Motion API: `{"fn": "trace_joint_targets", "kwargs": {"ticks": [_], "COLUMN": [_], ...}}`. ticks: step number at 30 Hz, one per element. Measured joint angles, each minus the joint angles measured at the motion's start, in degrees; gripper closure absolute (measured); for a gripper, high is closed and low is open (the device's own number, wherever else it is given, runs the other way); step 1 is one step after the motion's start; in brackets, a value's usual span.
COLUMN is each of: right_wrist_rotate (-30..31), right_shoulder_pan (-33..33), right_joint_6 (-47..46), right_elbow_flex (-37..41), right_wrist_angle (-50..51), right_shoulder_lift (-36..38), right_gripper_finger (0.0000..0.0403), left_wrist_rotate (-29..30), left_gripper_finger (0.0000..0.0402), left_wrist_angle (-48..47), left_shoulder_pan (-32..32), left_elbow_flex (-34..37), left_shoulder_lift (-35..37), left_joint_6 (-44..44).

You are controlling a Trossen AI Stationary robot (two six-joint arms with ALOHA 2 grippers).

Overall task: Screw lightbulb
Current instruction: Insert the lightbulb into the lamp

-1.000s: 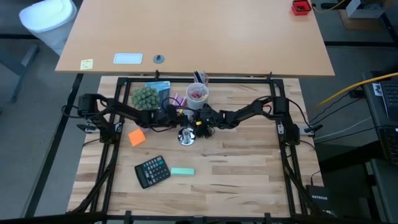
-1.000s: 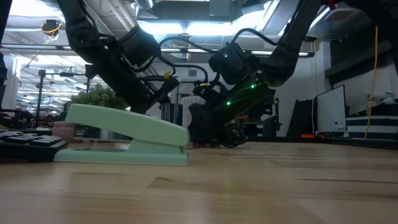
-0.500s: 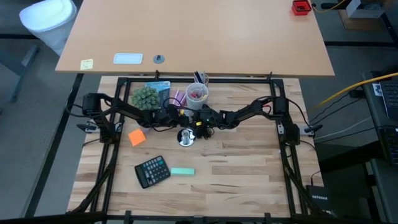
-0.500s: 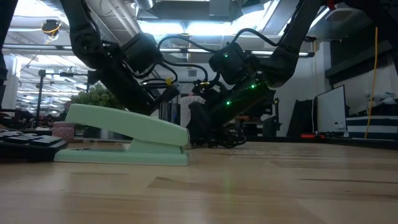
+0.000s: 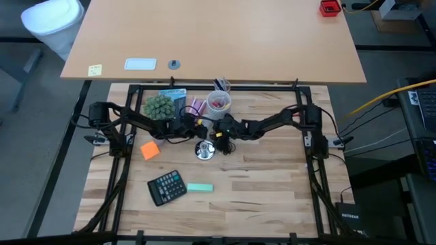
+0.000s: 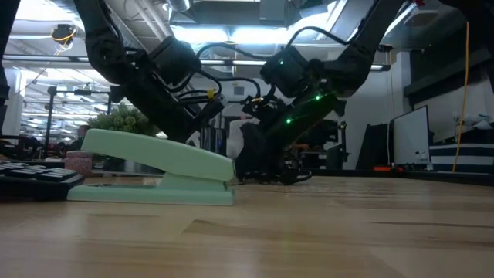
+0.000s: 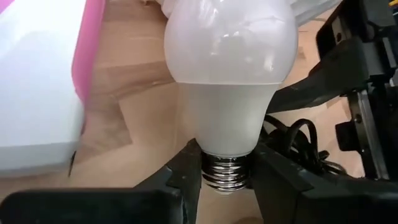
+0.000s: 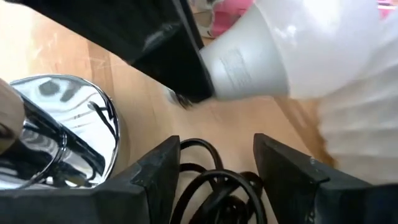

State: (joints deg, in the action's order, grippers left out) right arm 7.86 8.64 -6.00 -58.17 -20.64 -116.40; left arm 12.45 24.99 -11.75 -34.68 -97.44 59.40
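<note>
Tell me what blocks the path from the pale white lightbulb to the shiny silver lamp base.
Nothing visible does. The left gripper clasps the pale white lightbulb by its metal screw thread, beside the shiny silver lamp base. The open right gripper hovers over the base's black cord.

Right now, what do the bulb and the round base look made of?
Bulb: frosted whitish dome, glass or plastic, I can't tell which; matte white collar below, likely plastic; ribbed silvery screw cap, metal by its shine.
Base: polished metal or chrome plating, judging by the mirror reflections. A glossy black cord, probably rubber or plastic, lies coiled beside it.
</note>
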Motion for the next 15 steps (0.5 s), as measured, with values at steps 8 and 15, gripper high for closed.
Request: {"fn": "trace_joint_targets", "kwargs": {"ticks": [8,15], "right_wrist_rotate": [1.66,1.67], "right_shoulder_pan": [0.0,0.0], "right_joint_6": [0.0,-0.04], "right_elbow_flex": [0.02,-0.01], "right_wrist_angle": [8.31,11.83], "right_shoulder_lift": [4.98,8.46], "right_gripper_finger": [0.0194,0.0194], "left_wrist_rotate": [0.14,0.11], "left_gripper_finger": [0.0291,0.0291], "left_wrist_angle": [-0.53,-3.06], "left_shoulder_pan": [0.0,0.0], "left_elbow_flex": [-0.02,-0.07], "left_shoulder_lift": [3.88,10.14], "left_joint_6": [-2.49,-4.02]}}
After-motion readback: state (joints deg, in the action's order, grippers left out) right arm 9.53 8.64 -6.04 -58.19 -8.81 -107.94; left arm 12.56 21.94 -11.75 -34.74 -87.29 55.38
